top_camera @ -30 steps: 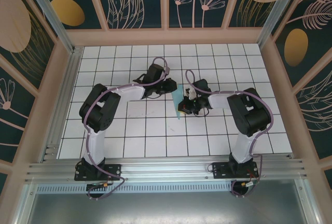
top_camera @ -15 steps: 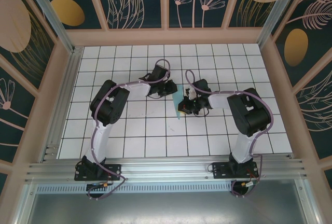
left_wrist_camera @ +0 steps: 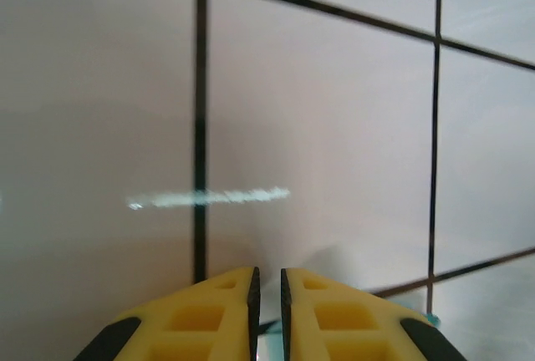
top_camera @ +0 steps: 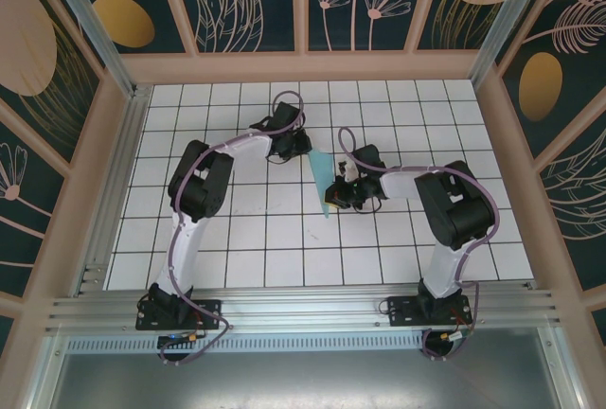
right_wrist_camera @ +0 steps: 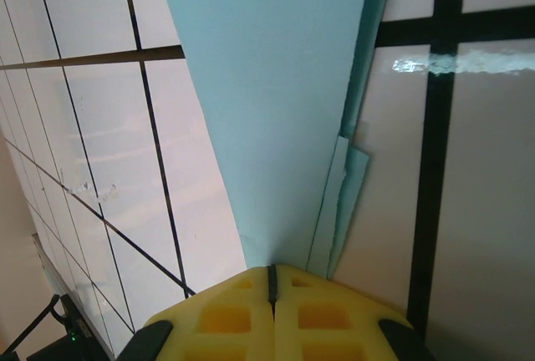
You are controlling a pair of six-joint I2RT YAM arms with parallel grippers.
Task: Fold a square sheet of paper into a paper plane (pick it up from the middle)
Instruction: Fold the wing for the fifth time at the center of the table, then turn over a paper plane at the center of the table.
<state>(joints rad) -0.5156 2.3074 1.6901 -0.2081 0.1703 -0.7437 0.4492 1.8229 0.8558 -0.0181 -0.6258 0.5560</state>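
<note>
Right gripper [right_wrist_camera: 272, 282] clamped together on near end of paper plane [right_wrist_camera: 267, 85]. Left gripper [left_wrist_camera: 267, 294] part open beside far tip. White tiled surface [top_camera: 237, 229] below.

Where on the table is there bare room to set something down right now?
Bare table: the far-right tiles, the far-left corner, and the near rows this side of the folded paper. Crowded at the centre, where the left gripper and right gripper are at the paper.
</note>
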